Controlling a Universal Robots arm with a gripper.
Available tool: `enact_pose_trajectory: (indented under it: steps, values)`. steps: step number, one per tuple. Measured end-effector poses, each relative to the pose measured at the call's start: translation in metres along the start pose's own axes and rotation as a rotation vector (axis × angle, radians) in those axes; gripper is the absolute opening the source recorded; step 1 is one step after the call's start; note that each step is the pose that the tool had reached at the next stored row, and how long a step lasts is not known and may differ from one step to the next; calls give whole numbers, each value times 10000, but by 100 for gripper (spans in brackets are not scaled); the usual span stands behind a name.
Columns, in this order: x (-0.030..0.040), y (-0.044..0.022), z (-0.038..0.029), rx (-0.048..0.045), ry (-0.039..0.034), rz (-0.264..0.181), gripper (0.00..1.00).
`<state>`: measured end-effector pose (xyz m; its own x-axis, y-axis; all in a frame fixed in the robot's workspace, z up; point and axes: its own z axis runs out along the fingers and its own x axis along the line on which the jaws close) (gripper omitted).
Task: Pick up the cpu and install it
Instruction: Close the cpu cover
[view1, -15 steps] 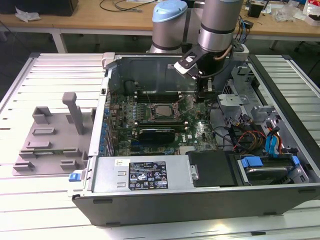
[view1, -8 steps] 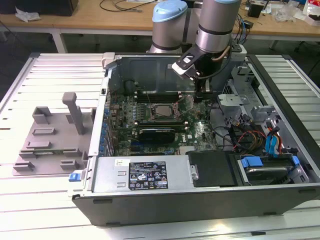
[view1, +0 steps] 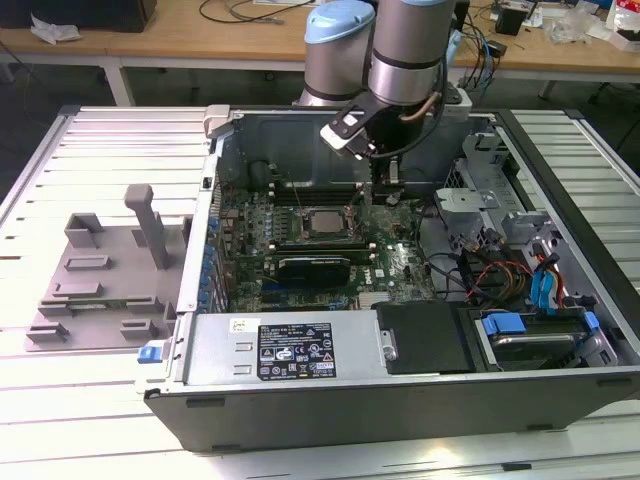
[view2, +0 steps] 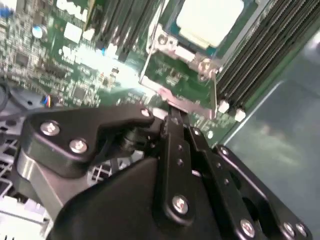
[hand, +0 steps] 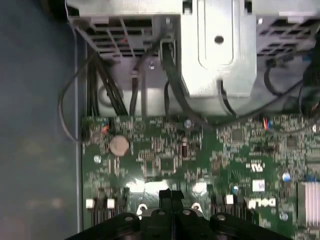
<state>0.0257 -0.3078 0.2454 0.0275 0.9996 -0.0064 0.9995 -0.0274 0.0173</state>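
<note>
The hand (view2: 175, 119) hangs clenched, holding nothing, over the green motherboard (hand: 165, 150). The cpu (view2: 210, 20) sits in its socket frame (view2: 172, 97) just beyond the hand's tip, not touching.

Room stands open above the cpu (view1: 324, 222); memory slots (view1: 315, 245) flank it, while a drive cage (view1: 472, 198) and cables (view1: 492, 275) crowd the exterior view's right.

Bright overhead light; glare on cpu (view2: 209, 21), motherboard (view2: 116, 75).

Second wrist view's edge crops the cpu (view2: 210, 20) (pale top).
</note>
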Motion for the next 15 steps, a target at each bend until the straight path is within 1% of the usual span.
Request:
enact_pose_trajectory:
  steps: [1, 2, 3, 5, 6, 10, 11, 14, 15]
  values:
    - [-1, -31, -1, -1, 0, -2, 11]
    - [-2, -85, -2, -2, 3, 1, 11]
    - [-6, -223, -3, -3, 17, -2, 11]
    - [-8, -346, -5, -3, 25, 0, 11]
    - [-9, -364, -6, -2, 25, 1, 11]
    - [-9, -368, -6, -3, 26, -17, 11]
    - [-10, -368, -4, -5, 31, -260, 11]
    - [-9, -369, 17, -11, 55, -1732, 11]
    - [-9, -368, 23, -14, 65, -2288, 11]
